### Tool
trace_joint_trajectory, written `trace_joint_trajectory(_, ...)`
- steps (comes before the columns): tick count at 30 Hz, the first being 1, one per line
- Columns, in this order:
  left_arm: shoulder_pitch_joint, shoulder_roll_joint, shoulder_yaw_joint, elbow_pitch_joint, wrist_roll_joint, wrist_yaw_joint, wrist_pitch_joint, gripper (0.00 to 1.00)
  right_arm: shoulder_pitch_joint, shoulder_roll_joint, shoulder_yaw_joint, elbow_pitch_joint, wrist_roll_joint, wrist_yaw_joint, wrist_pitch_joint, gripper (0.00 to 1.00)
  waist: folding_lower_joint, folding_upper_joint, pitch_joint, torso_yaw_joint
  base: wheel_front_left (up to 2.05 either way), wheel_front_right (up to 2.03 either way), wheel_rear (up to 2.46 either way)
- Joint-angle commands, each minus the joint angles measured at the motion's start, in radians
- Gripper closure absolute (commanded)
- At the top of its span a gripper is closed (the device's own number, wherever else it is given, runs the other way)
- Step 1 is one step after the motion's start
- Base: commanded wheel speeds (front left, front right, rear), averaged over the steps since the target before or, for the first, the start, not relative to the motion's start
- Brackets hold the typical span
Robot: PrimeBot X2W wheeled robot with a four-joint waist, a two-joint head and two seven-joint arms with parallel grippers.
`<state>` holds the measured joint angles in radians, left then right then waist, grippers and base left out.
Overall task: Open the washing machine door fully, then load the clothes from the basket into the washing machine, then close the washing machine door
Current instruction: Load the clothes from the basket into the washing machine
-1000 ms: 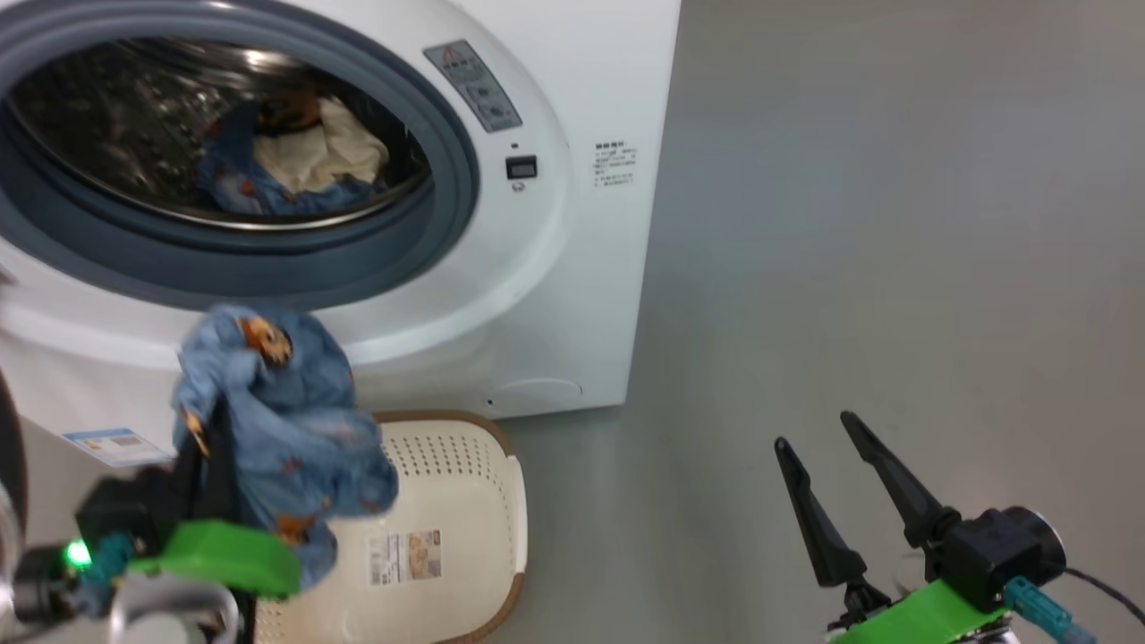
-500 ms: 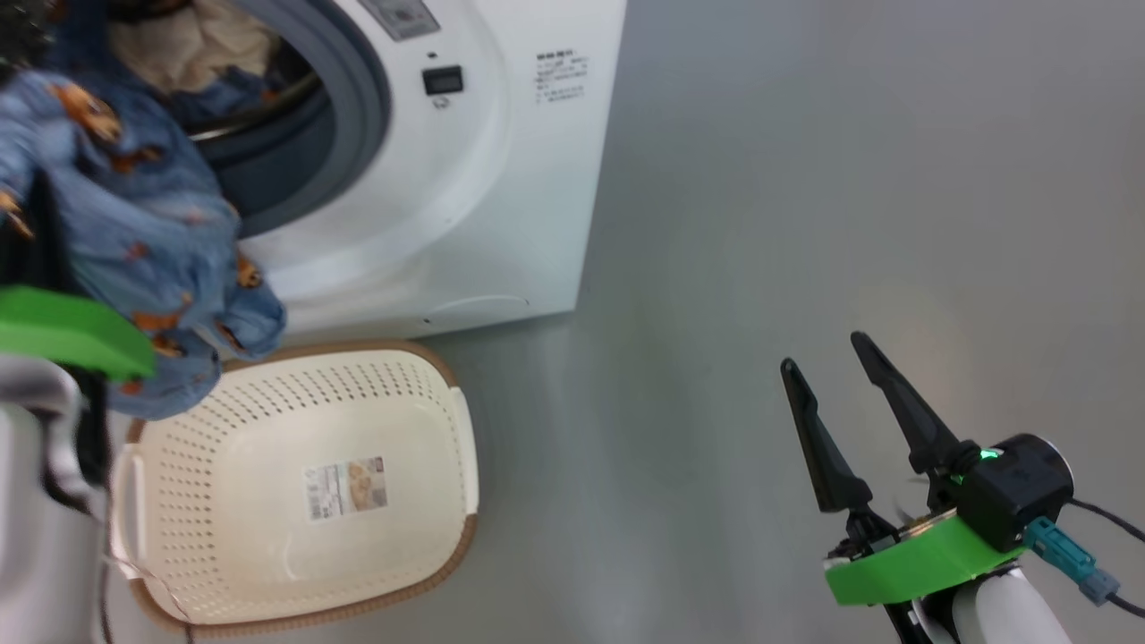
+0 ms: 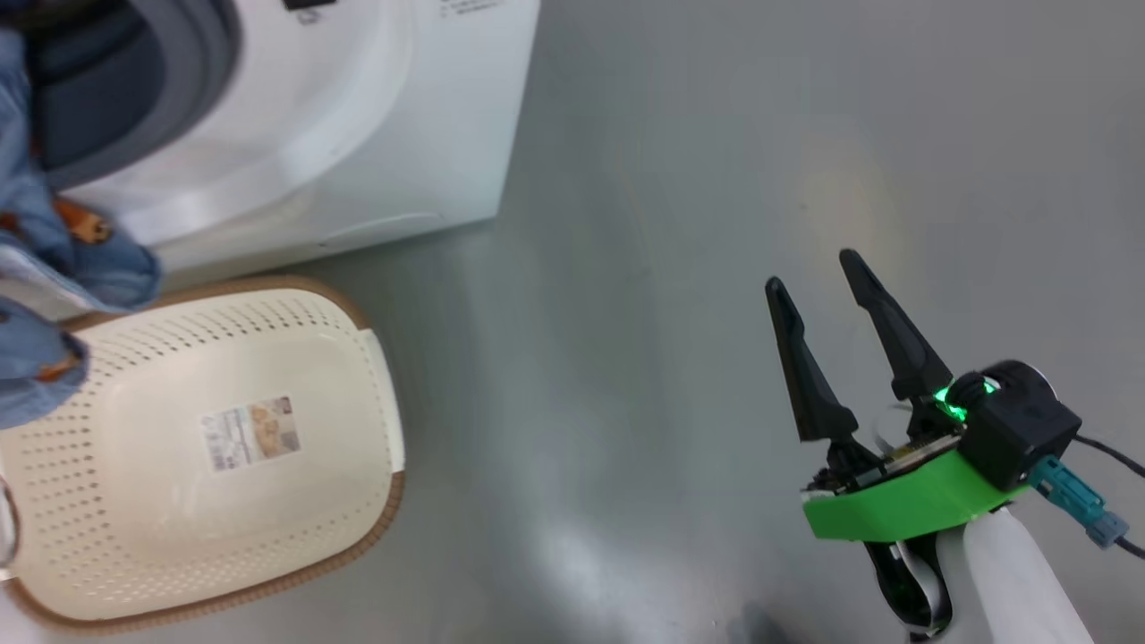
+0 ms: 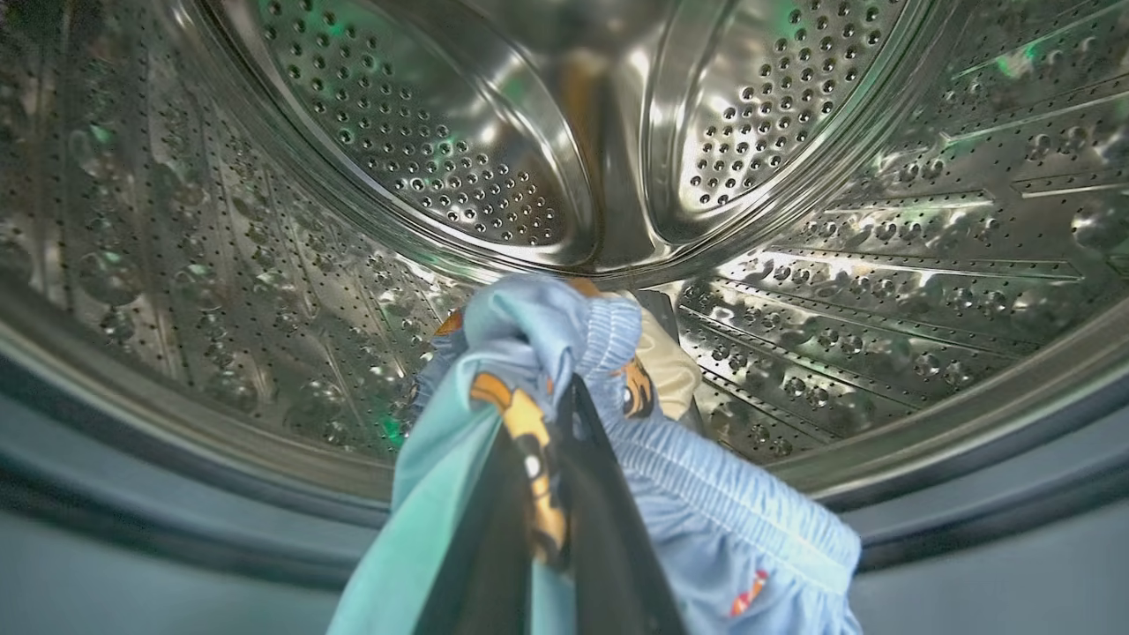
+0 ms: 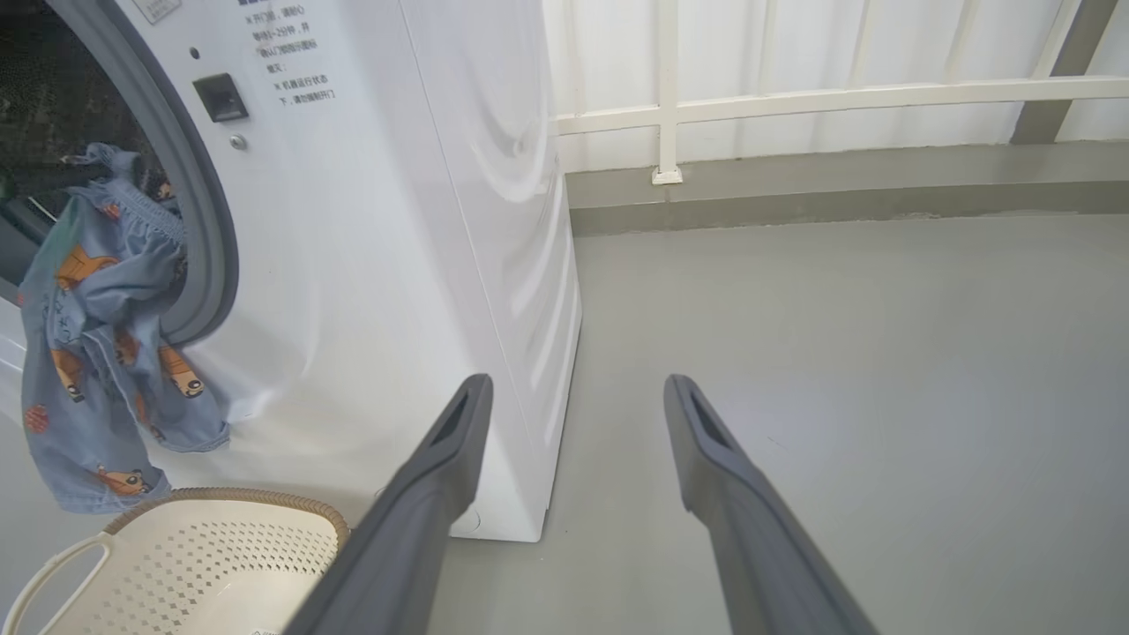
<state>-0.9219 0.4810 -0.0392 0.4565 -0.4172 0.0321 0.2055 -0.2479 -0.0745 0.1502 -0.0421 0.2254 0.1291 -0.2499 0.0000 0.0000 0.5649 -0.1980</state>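
In the left wrist view my left gripper [image 4: 569, 392] is shut on a light-blue bear-print garment [image 4: 529, 326] at the mouth of the washing machine's steel drum [image 4: 441, 132]. A cream piece [image 4: 675, 370] lies just behind it inside. That garment [image 5: 97, 353] hangs out over the grey gasket [image 5: 207, 265] and down the white washing machine [image 5: 397, 220]; its lower end [image 3: 54, 268] shows above the basket [image 3: 224, 447]. The basket's bare bottom with its label is in sight. My right gripper [image 3: 810, 271] stands open over the floor, holding nothing. The washing machine door is out of view.
Grey floor [image 3: 671, 224] stretches to the right of the machine. A white railing and a low kerb [image 5: 794, 88] run along the far wall behind it. The basket [image 5: 203, 547] stands right against the machine's front.
The head camera has swung, shifting the machine and basket left. My left gripper has carried the garment from above the basket up to the drum opening. The right gripper stays open.
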Motion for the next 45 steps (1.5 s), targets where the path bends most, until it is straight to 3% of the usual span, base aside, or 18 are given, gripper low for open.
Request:
trace_joint_trajectory(1, -0.037, 0.074, 0.033, -0.019, -0.005, -0.008, 0.019, 1.0, -0.009, 0.006, 0.027, -0.029, 0.008, 0.002, -0.012, 0.0, 0.0, 0.0, 0.077, -0.063, 0.0, 0.0, 0.0)
trace_joint_trajectory(8, -0.168, 0.152, 0.038, -0.008, -0.016, -0.019, 0.151, 1.0, -0.06, 0.017, 0.056, -0.017, 0.036, 0.002, -0.012, 0.0, 0.0, 0.0, 0.147, -0.128, 0.0, 0.0, 0.0)
trace_joint_trajectory(13, -0.246, 0.215, 0.043, -0.008, 0.002, -0.02, 0.166, 1.0, -0.08, 0.022, 0.068, -0.007, 0.059, 0.002, -0.012, 0.0, 0.0, 0.0, 0.18, -0.179, 0.0, 0.0, 0.0)
trace_joint_trajectory(19, -0.339, 0.256, 0.056, -0.013, 0.031, -0.012, 0.072, 1.0, -0.085, 0.024, 0.081, -0.001, 0.089, 0.002, -0.012, 0.0, 0.0, 0.0, 0.205, -0.22, 0.0, 0.0, 0.0)
trace_joint_trajectory(27, -0.496, 0.305, 0.037, 0.014, 0.133, 0.011, -0.201, 1.0, -0.087, 0.024, 0.092, 0.001, 0.116, 0.002, -0.012, 0.0, 0.0, 0.0, 0.224, -0.244, 0.0, 0.0, 0.0)
trace_joint_trajectory(36, -0.59, 0.299, 0.007, 0.057, 0.175, 0.014, -0.384, 1.0, -0.089, 0.024, 0.095, 0.001, 0.115, 0.002, -0.012, 0.0, 0.0, 0.0, 0.233, -0.237, 0.0, 0.0, 0.0)
trace_joint_trajectory(45, -0.571, 0.25, -0.012, 0.172, 0.107, -0.017, -0.225, 1.0, -0.093, 0.024, 0.097, 0.008, 0.115, 0.002, -0.012, 0.0, 0.0, 0.0, 0.245, -0.219, 0.0, 0.0, 0.0)
